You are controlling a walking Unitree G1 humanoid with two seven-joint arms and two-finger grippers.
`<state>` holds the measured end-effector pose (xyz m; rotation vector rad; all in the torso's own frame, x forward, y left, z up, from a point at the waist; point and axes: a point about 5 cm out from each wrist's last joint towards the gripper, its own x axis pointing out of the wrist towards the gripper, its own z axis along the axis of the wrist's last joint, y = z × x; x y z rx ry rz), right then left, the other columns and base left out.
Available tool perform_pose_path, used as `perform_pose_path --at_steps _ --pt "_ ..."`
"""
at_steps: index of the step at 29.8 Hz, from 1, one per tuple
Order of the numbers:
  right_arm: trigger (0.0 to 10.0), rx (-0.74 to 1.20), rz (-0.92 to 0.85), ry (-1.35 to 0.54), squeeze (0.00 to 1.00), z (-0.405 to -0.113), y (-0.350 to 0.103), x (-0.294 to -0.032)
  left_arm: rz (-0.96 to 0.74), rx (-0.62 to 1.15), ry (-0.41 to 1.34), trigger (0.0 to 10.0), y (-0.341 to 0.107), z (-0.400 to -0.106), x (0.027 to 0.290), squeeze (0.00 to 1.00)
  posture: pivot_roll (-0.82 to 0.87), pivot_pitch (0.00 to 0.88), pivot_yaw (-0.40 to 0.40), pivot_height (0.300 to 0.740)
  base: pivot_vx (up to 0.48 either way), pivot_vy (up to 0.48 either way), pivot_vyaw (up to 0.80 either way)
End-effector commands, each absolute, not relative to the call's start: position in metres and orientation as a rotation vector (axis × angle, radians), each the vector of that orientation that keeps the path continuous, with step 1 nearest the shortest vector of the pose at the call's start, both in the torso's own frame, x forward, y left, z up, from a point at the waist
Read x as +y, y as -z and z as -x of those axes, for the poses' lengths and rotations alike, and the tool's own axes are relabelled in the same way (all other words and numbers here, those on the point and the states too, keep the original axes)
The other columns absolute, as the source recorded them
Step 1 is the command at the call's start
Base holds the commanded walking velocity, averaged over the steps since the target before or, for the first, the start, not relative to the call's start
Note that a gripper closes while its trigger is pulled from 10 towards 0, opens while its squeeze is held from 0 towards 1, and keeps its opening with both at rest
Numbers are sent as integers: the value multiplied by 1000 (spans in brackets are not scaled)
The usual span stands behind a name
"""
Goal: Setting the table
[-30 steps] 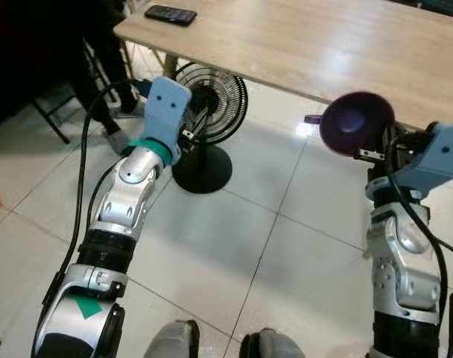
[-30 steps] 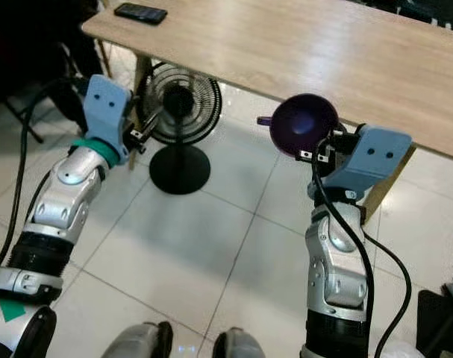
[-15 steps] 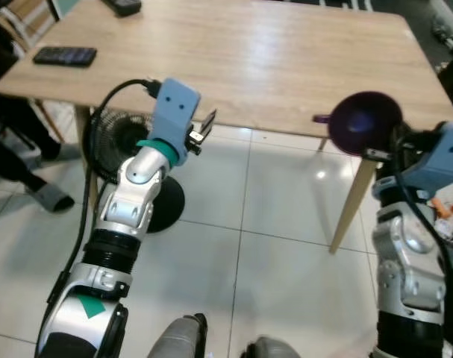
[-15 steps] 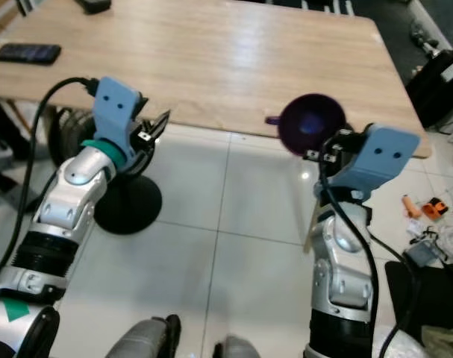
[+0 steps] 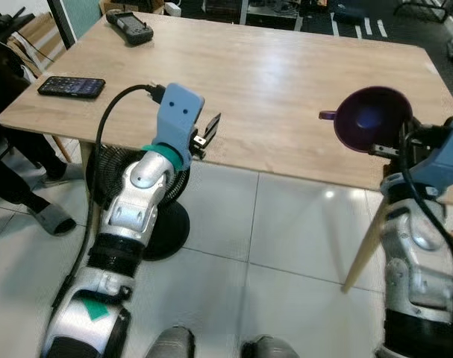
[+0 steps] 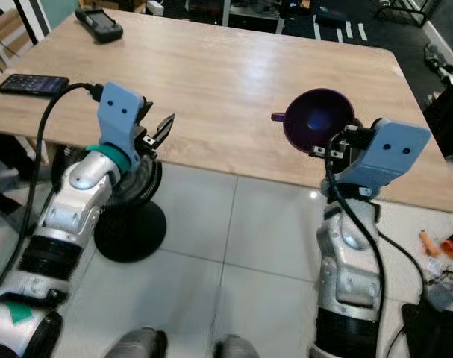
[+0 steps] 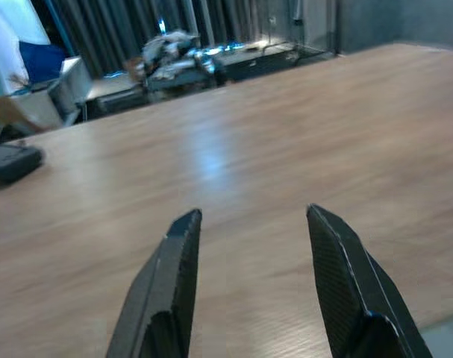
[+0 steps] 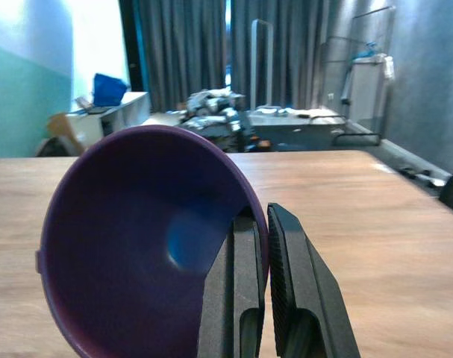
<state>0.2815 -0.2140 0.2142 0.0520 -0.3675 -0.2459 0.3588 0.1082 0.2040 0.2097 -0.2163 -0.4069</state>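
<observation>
A purple bowl (image 5: 372,119) with a small side handle is held tilted on its edge above the near right part of the wooden table (image 5: 286,74). My right gripper (image 8: 254,224) is shut on the bowl's rim (image 8: 245,201), one finger inside and one outside. My left gripper (image 5: 210,128) is open with nothing between its fingers (image 7: 177,253), hovering just above the table's near edge (image 6: 211,160) on the left side.
A black phone (image 5: 72,86) lies at the table's left edge and a dark handset (image 5: 130,27) at the far left corner. A black floor fan (image 6: 129,216) stands under the table on the white tiles. A person's leg (image 5: 17,186) is at the left.
The camera has come closer to the table, so more of its top shows. Both arms are now raised over the table's near edge; the right gripper still holds the bowl.
</observation>
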Motion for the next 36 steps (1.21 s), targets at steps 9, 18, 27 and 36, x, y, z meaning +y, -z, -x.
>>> perform_pose_path --at_steps 9,18,27,36 --pt "10000 -368 -47 279 0 -279 -215 -223 -199 -209 417 10000 -201 -358 104 0 92 12 31 740 480 0 0" --pt "10000 -361 -50 282 0 -278 -214 -223 -195 -204 416 10000 -201 -358 104 0 90 16 32 740 455 0 0" --pt "10000 -354 -43 284 0 -278 -213 -225 -179 -176 427 10000 -197 -356 103 0 92 22 29 740 53 0 0" --pt "10000 -341 -31 281 0 -277 -212 -227 -209 -194 448 10000 -199 -353 105 0 90 27 25 740 0 0 0"
